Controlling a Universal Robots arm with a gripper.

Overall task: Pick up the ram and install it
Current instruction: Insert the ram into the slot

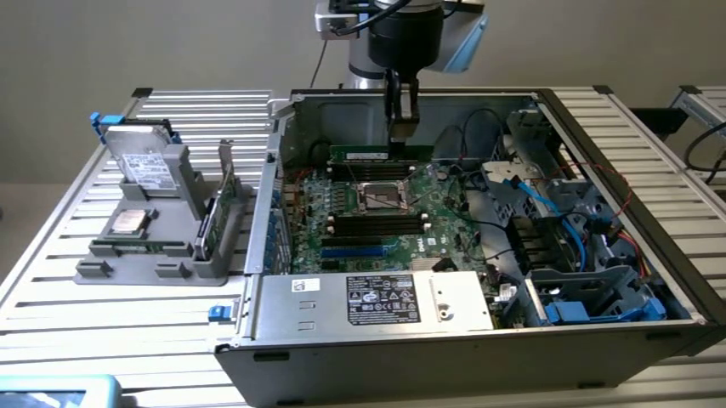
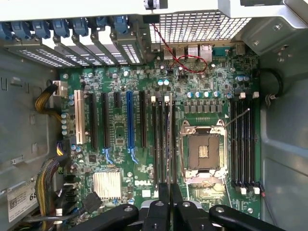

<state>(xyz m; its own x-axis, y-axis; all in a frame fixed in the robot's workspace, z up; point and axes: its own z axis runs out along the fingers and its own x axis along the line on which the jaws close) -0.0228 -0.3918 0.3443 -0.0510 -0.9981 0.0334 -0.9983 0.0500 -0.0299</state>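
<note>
Exterior view: a slatted aluminium counter (image 1: 114,323) carries an open steel computer case (image 1: 477,361) lying on its side, its walls forming a deep rectangular well. The black arm comes down from above, and its fingers (image 1: 400,143) are clenched on the top edge of the ram (image 1: 365,155). The ram is a thin green stick with a pale label, standing on edge over the black slots on the near side of the square metal CPU socket (image 1: 386,197). The case's rear wall rises behind the ram. Toward the exterior view's right, loose blue cables (image 1: 533,200) and drive cages crowd the well. A boxy silver power supply (image 1: 380,299) with printed labels closes off the near side. On the exterior view's left, well apart from the case, a grey moulded holder (image 1: 159,259) carries a hard drive (image 1: 142,157) and an upright card (image 1: 221,200).

Wrist view: the narrow black fingers (image 2: 170,192) pinch the ram (image 2: 171,144), seen edge-on as a thin line along the long black slots with white end clips. The socket (image 2: 202,151) lies just beside it, with another bank of memory slots (image 2: 243,139) beyond. A blue expansion slot (image 2: 129,120), a ribbed silver heatsink (image 2: 107,185) and a looping red wire (image 2: 187,62) stand clear of the fingers.
</note>
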